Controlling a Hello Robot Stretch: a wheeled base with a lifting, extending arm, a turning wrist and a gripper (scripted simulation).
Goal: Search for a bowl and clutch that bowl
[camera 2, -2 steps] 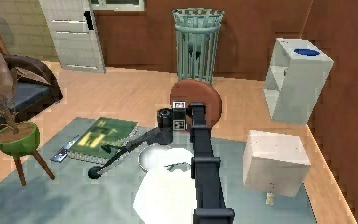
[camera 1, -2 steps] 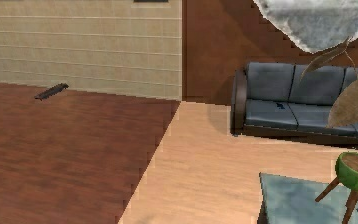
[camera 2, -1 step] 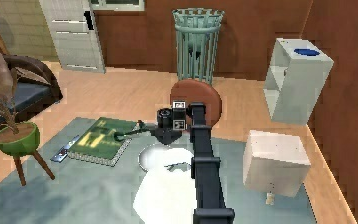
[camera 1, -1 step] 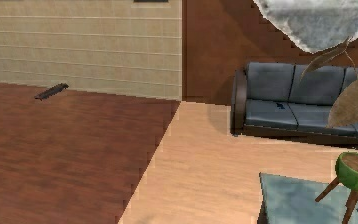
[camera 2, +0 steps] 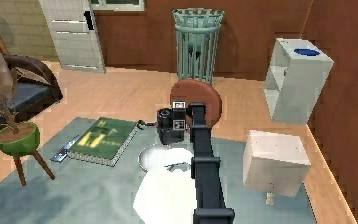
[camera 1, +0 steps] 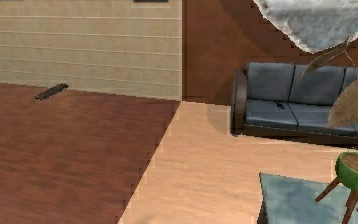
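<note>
My arm (camera 2: 207, 170) rises from the bottom of the arm side view over a grey-blue surface (camera 2: 107, 185). Its gripper (camera 2: 161, 123) is the dark body left of the two white squares. A round reddish-brown thing (camera 2: 211, 100), perhaps a bowl, sits right behind the arm's far end. A white round dish-like shape (camera 2: 155, 157) lies just below the gripper, with a white crumpled blob (camera 2: 167, 195) nearer me. With these things lying around it, I cannot tell whether the gripper holds anything.
A green book (camera 2: 101, 140) and a small remote (camera 2: 59, 155) lie left of the gripper. Around stand a potted plant (camera 2: 17, 138), a blue sofa (camera 1: 297, 98), a teal bin (camera 2: 197, 45), a white shelf unit (camera 2: 299, 68) and a beige box (camera 2: 277, 160). Bare wood floor (camera 1: 77, 150) spreads ahead.
</note>
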